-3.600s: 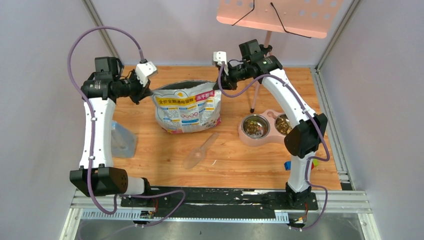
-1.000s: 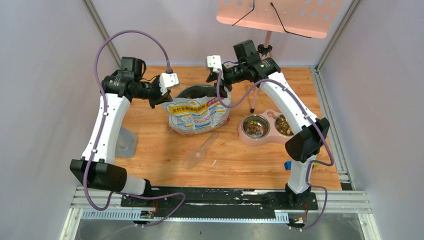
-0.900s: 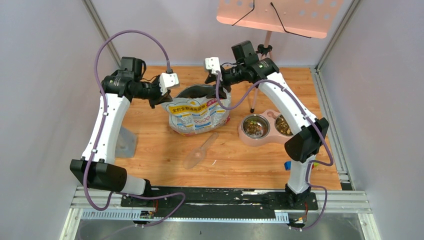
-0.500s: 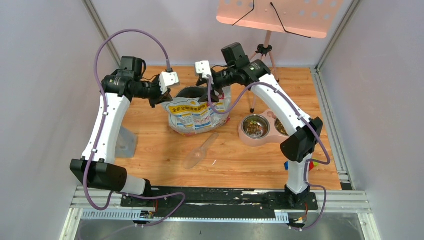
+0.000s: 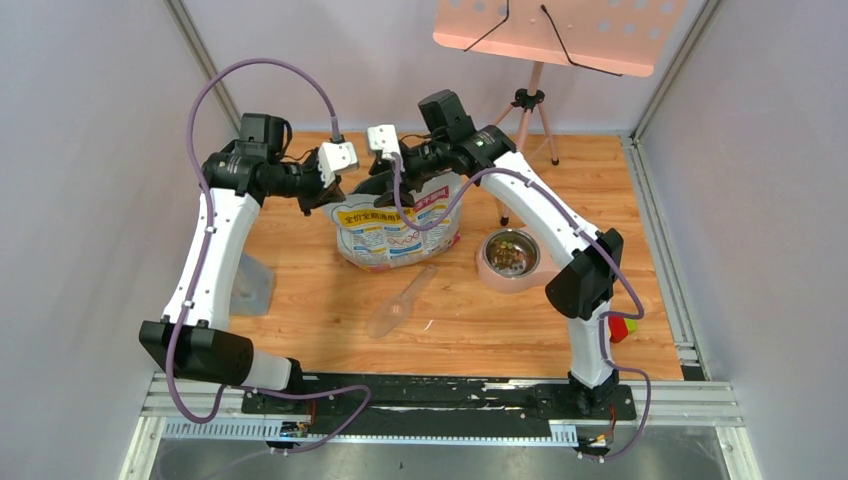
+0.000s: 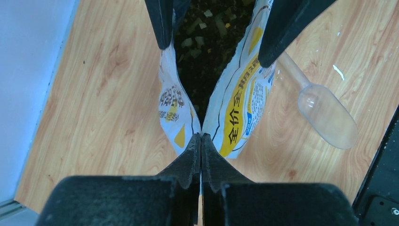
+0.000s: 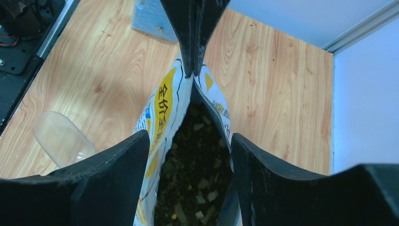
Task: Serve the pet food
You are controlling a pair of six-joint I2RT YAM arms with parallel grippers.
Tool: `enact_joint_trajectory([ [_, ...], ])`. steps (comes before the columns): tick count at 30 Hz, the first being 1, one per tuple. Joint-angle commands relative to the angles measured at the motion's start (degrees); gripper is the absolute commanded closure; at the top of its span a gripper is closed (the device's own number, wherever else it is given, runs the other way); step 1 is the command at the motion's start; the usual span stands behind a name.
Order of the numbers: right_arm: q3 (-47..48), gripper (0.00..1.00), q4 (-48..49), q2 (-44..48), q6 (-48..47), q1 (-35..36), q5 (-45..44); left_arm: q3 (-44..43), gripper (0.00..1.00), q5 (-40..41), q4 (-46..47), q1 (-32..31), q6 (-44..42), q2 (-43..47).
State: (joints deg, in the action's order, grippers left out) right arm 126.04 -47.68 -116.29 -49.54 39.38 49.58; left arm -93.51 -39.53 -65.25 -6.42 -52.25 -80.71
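- While the left gripper (image 6: 201, 137) pinches the end seam of the one bag (image 6: 240, 113), the right gripper (image 7: 189, 136) straddles its mouth, spread wide.
- Inside lies pet food (image 7: 195, 188); one scoop (image 6: 327, 115) rests just beside.

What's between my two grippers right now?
The open mouth of the bag, pet food showing inside. In the left wrist view the left gripper pinches one end and the right gripper, open, straddles the mouth partway along.

Robotics lab test cell, grey panel walls (image 5: 90, 200), aluminium rail (image 5: 690, 398), wood-grain tabletop (image 5: 470, 330), cabled left arm (image 5: 210, 250), right arm (image 5: 540, 207)
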Motion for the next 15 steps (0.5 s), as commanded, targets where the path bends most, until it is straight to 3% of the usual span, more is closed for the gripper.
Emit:
enact_joint_trajectory([
  [1,0.3,0.37,2.6,-1.0,0.7,1.3,1.9,-1.2,1.0,-0.5,8.3,0.4,1.9,4.6],
  [8,-2.2,0.5,2.8,0.4,0.1,1.8,0.9,-1.0,1.0,1.2,7.9,0.4,0.5,5.3],
  [15,-6.3,0.43,10.3,1.9,3.3,1.8,-1.8,-0.4,1.0,1.2,8.8,0.4,0.7,6.2],
])
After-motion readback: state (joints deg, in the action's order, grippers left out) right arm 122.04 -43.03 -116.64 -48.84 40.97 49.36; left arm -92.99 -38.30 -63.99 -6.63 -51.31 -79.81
